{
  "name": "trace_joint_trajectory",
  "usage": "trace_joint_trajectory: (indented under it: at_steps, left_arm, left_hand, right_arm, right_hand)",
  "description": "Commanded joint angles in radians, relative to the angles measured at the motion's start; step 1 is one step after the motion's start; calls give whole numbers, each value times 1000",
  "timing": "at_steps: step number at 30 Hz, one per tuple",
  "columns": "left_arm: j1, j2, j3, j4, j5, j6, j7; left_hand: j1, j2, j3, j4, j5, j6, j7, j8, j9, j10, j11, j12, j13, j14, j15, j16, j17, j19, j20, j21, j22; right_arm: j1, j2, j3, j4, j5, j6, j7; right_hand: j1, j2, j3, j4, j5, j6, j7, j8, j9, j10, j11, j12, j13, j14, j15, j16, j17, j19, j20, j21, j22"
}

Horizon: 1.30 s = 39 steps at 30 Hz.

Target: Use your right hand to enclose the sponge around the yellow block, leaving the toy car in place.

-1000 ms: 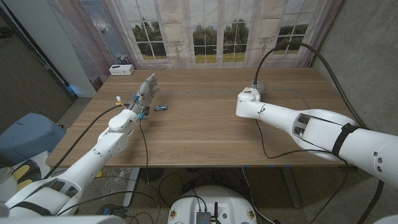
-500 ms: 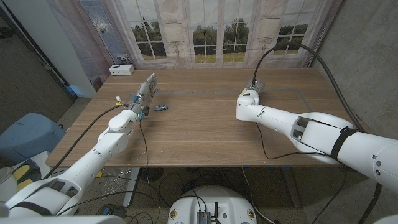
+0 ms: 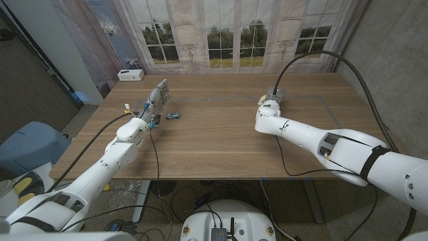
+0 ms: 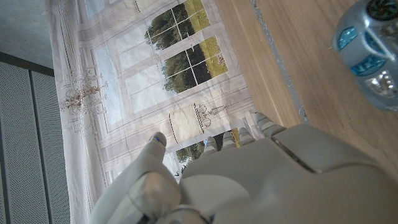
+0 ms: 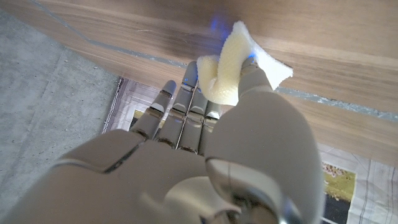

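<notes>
Presently the right hand (image 5: 186,155) sits past the middle of the wooden table (image 3: 221,144), on the window side, well apart from the small blue and silver toy car (image 3: 173,116). In the right wrist view, a pale yellow, soft foam sponge (image 5: 231,71) with a white backing layer is folded over and pinched between the thumb and the neighbouring fingers (image 5: 180,102). The folded part bulges out just above the thumb tip; a white corner sticks out sideways beyond it, over the wood. The other fingers lie straight and close together beside the sponge, pointing toward the table surface. Whether the sponge touches the table cannot be told. The yellow block cannot be made out: if it is inside the fold, the sponge hides it.

In the head view the right hand (image 3: 271,100) is small and the sponge cannot be resolved there.

The left hand (image 3: 156,100) stands upright near the toy car, on the side toward the window, fingers extended and together, holding nothing. In the left wrist view the toy car (image 4: 368,46) rests on the wood just beyond the left hand (image 4: 261,180), not touched.
</notes>
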Motion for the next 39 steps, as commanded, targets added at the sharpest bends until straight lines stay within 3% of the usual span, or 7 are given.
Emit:
trace_joint_trajectory:
  at_steps: [1, 17, 26, 39]
  left_arm:
    - [5, 2, 0, -8, -2, -5, -7]
    - [24, 12, -2, -46, 3, 0, 8]
    - [39, 18, -6, -69, 4, 3, 21]
    - [45, 23, -7, -83, 8, 2, 25]
  left_hand:
    - [2, 6, 2, -4, 8, -4, -5, 2, 2, -4, 2, 2, 3, -19, 3, 4, 5, -3, 7, -7, 3]
    - [2, 6, 2, -5, 7, -4, -5, 2, 2, -3, 4, 3, 3, -18, 5, 4, 5, -2, 8, -7, 3]
    - [1, 6, 1, -5, 7, -4, -5, 2, 2, -4, 4, 2, 3, -18, 6, 5, 5, -2, 9, -7, 4]
    - [1, 6, 1, -6, 7, -3, -4, 2, 2, -3, 4, 3, 3, -17, 6, 5, 5, -1, 9, -7, 4]
  right_arm:
    - [-100, -55, 128, -160, 15, 31, -124]
    - [-223, -100, 289, -319, 92, 108, -208]
    - [-317, -127, 440, -412, 235, 265, -205]
    - [-388, -164, 532, -490, 359, 382, -181]
  right_hand:
    - [55, 49, 9, 3, -5, 179, -169, -3, 2, 96, -102, 9, 8, 8, -161, -5, 3, 15, -2, 8, 1]
    - [54, 48, 20, 10, -17, 176, -162, -8, 5, 87, -98, 24, 24, 16, -159, -15, 11, 26, -3, 14, 2]
    - [55, 49, 28, 13, -24, 175, -159, -10, 7, 81, -95, 32, 34, 16, -159, -24, 15, 35, -2, 18, 3]
    - [56, 48, 37, 17, -34, 169, -155, -14, 13, 73, -88, 43, 45, 13, -157, -35, 27, 55, -3, 29, 5]
